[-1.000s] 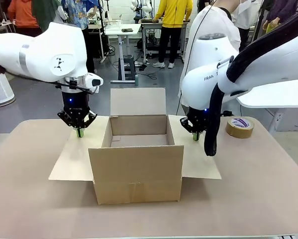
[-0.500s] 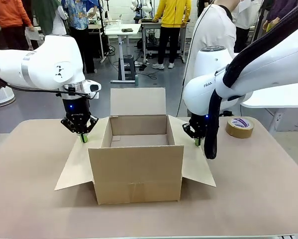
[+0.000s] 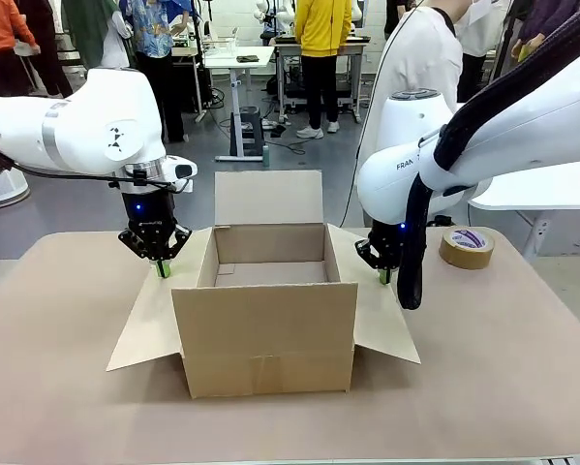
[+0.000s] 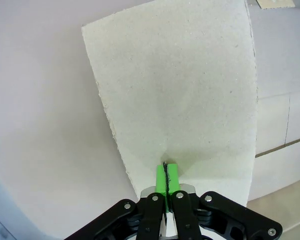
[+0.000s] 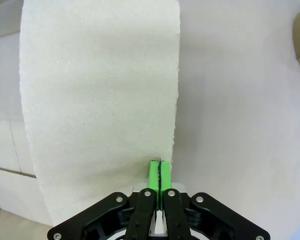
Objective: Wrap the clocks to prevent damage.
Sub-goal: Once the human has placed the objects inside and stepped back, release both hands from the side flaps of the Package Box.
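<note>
Both pincers are sitting pinched shut, holding nothing. The left gripper [image 3: 161, 268] is poking its tip onto the open brown cardboard box [image 3: 265, 329]'s folded-out flap [image 4: 180, 90] right under it. The right gripper [image 3: 383, 276] is doing likewise with the opposite flap [image 5: 99, 95]. I can't tell where the clocks are.

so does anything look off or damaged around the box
Nothing stands out. The box sits square and open on the table, the shut left gripper and right gripper touch its side flaps, and the tape roll lies flat.
</note>
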{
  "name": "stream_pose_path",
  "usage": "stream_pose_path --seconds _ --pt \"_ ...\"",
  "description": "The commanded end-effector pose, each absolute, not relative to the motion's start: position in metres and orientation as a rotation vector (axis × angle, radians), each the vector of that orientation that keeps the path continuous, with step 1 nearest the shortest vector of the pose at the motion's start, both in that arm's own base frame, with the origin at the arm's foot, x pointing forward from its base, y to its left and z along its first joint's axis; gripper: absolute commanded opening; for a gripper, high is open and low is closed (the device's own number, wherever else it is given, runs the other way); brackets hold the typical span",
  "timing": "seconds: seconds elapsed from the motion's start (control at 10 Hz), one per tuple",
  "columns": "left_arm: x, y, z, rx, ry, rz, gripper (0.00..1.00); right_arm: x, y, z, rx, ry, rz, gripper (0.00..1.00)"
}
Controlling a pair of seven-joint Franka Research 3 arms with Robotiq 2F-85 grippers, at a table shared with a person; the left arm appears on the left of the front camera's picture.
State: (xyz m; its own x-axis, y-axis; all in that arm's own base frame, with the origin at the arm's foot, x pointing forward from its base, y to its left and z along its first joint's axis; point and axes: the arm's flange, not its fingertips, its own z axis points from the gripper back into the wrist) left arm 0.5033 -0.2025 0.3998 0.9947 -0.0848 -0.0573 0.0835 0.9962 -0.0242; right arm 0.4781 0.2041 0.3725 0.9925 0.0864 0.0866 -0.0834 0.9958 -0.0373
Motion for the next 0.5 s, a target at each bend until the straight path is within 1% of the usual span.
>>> stream_pose_path --seconds 0.0,0.4 --pt "0.5029 -0.2019 0.3984 -0.019 0.065 -0.084 0.0 0.4777 0.2034 0.3698 -0.035 -0.084 0.085 0.01" --pt "0.5029 -0.2019 0.3984 -0.019 0.065 -0.084 0.0 0.4777 0.2034 0.3698 -0.035 -0.084 0.085 0.01"
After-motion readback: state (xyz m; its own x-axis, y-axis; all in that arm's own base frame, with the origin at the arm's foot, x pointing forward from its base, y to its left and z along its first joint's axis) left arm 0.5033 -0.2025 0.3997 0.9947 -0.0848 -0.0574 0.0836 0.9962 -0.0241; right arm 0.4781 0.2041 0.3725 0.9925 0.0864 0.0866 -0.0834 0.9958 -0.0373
